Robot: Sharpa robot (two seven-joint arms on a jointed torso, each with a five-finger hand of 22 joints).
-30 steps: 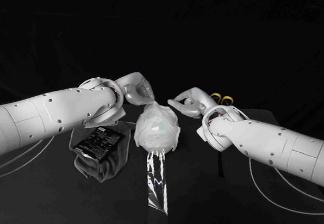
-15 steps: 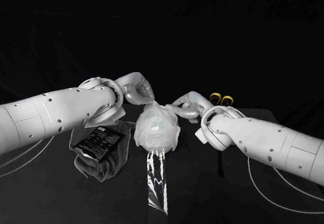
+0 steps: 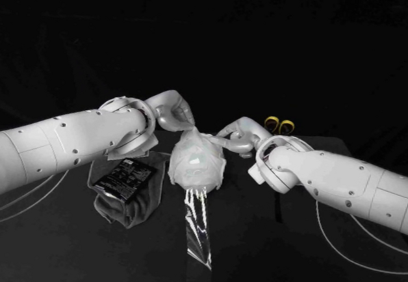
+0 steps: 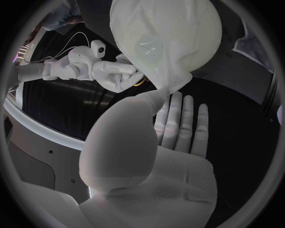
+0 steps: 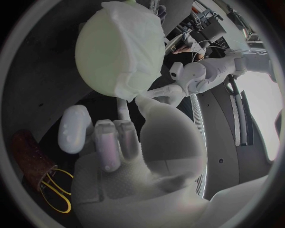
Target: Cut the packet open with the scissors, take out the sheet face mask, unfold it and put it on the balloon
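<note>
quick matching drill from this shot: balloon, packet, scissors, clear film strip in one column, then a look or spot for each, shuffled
Things
1. balloon
2. packet
3. scissors
4. clear film strip

Look or spot
a. black with pale print, lying beside the balloon
b. see-through, nearest the robot
c. draped in the white sheet mask
d. yellow handles, farthest from the robot

Pairs: 1-c, 2-a, 3-d, 4-b

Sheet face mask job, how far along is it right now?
Looks done: the black packet lies aside, the yellow-handled scissors are put down, and the white sheet mask is draped over the pale balloon. In hand: the left hand and right hand sit at the mask's edge, seemingly adjusting it. Left: smoothing it and letting go.
</note>
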